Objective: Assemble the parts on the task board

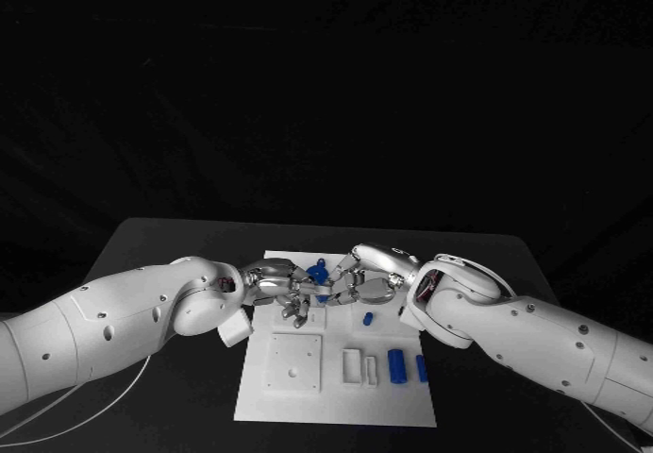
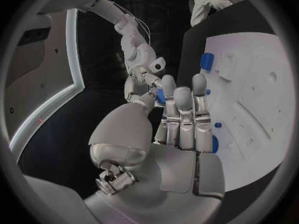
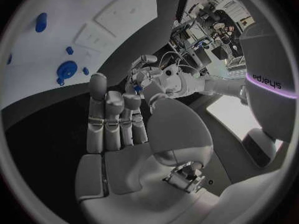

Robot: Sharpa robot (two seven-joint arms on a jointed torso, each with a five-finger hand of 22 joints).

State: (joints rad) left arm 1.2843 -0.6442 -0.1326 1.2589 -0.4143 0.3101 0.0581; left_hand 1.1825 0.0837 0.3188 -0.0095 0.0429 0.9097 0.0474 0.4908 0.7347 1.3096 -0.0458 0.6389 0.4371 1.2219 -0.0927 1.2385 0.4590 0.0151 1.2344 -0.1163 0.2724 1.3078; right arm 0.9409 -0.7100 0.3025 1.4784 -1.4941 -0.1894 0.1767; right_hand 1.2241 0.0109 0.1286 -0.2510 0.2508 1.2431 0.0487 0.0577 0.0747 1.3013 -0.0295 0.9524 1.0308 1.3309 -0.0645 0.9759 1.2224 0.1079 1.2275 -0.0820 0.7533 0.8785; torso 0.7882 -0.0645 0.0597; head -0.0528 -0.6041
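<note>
The white task board (image 1: pixel 333 392) lies in the middle of the black table. Over its far edge my left hand (image 1: pixel 279 283) and right hand (image 1: pixel 367 280) meet fingertip to fingertip around a small blue part (image 1: pixel 317 273). In the left wrist view the blue part (image 2: pixel 161 96) sits pinched between the thumb and a finger of the left hand (image 2: pixel 181 119), with the right hand (image 2: pixel 146 77) reaching onto it. In the right wrist view the blue part (image 3: pixel 137 88) shows just past the fingertips (image 3: pixel 132 99) of the right hand, against the left hand (image 3: pixel 146 72).
On the board lie two blue cylinders (image 1: pixel 397 365), a smaller blue piece (image 1: pixel 367 319), white blocks (image 1: pixel 351 361) and a square white plate (image 1: pixel 295 361). A round blue part (image 3: pixel 66 69) and small blue pegs (image 3: pixel 69 50) stand on the board (image 3: pixel 93 30). Black table surrounds it.
</note>
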